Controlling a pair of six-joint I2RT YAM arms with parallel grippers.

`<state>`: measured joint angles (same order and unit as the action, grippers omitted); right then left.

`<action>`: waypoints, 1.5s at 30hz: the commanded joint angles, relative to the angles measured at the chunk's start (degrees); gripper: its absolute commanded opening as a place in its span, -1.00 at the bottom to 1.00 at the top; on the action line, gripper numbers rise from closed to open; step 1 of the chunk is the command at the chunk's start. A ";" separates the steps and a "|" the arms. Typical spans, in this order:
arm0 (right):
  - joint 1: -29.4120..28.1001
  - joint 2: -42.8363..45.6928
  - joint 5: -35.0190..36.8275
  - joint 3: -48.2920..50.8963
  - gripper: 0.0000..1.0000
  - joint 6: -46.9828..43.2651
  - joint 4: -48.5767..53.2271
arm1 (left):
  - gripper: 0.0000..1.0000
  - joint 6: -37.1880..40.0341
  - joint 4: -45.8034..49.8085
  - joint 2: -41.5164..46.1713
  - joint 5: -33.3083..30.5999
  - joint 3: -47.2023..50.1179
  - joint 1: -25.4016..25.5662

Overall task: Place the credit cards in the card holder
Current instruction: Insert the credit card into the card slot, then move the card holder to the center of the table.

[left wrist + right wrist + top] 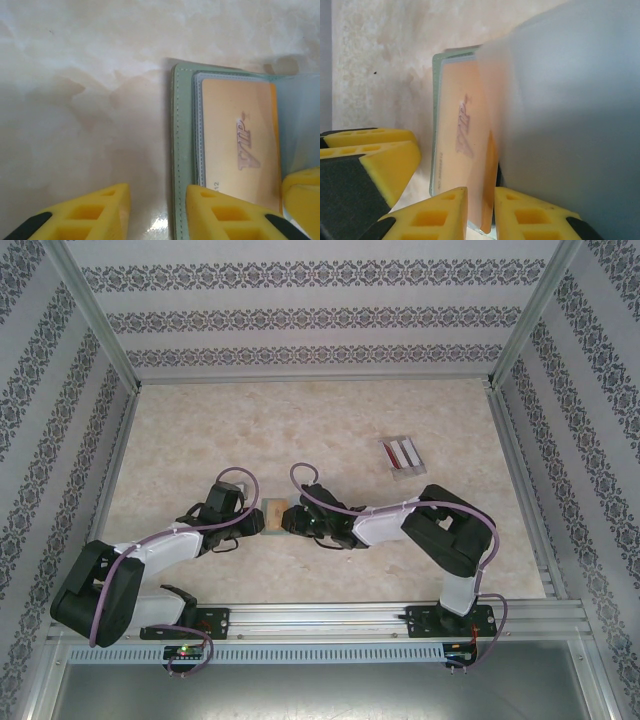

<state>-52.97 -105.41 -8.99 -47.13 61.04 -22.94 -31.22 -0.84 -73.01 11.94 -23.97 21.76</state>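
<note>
The right gripper [481, 202] has its yellow fingers drawn narrow around one long edge of an orange plastic credit card [462, 135] stamped VIP, and appears to pinch it. The left gripper [157, 200] has its fingers apart. One hangs over the marbled beige tabletop [75, 100] and the other lies over the grey-green bifold card holder [180, 150], seemingly pinning it rather than gripping.

The card sits largely inside a clear pocket of the holder, which lies open mid-table between the two grippers. A frosted translucent sleeve leaf [570, 100] stands raised just beside the card.

The card is probably light, stiff and slick, best taken by its free long edge. The holder looks soft and light, so it will likely slide unless held down.

The right wrist view shows the card's edge between the fingers, while the left wrist view shows how far it sits in the pocket. The top view adds a clear plastic tray [400, 470] holding red and white credit cards [392, 453], far right and well apart.
</note>
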 commanded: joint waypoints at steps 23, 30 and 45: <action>5.28 13.46 14.62 -8.15 0.03 -20.05 38.20 | -0.10 2.91 -0.49 5.28 3.79 2.40 0.36; 3.84 9.30 18.05 -10.96 0.01 -17.63 44.17 | 0.04 3.54 -1.13 3.84 4.53 2.20 0.35; 5.31 0.35 16.61 -14.25 0.02 -18.78 46.42 | 0.05 3.19 0.13 -2.27 4.51 -0.55 0.39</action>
<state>-48.25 -103.68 5.56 -60.55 43.07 21.34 -28.91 -0.64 -73.47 16.25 -23.92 21.74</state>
